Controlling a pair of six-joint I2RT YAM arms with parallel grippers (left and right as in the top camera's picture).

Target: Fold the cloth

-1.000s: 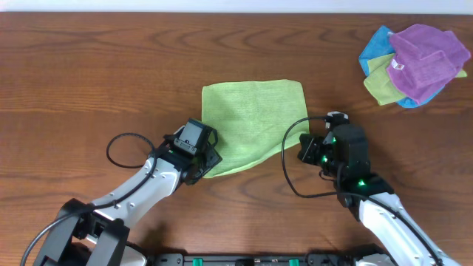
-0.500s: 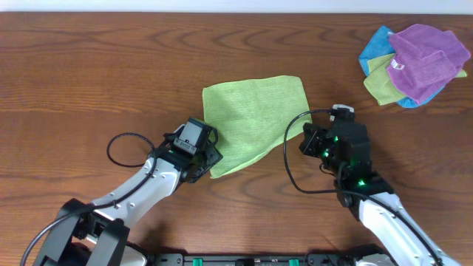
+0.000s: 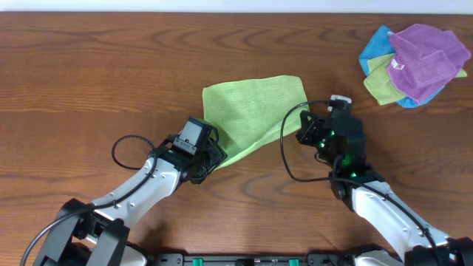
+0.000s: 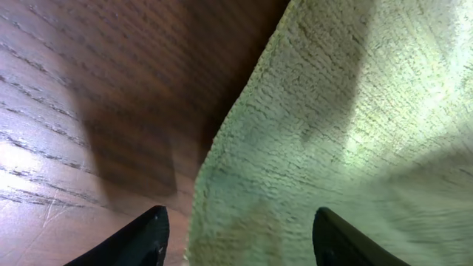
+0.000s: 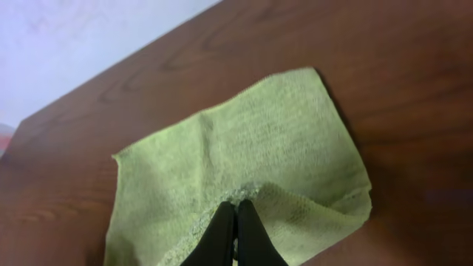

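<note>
Seemingly, right pincer point(image 5: 236, 209) pinches the cloth point(image 3: 251, 111); left pincer point(image 4: 240, 225) gapes.

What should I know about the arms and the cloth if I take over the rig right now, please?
Right gripper: shut on the green cloth, pinching its near right edge, which bunches at the fingertips.
Left gripper: open, straddling the near left corner, not gripping.
Done: one side grasped.
Left: grip the left corner, fold over, release.
Pile of cloths: far right, apart.

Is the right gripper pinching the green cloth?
Yes, the right gripper has its jaws closed on a raised fold of the green cloth.
</note>
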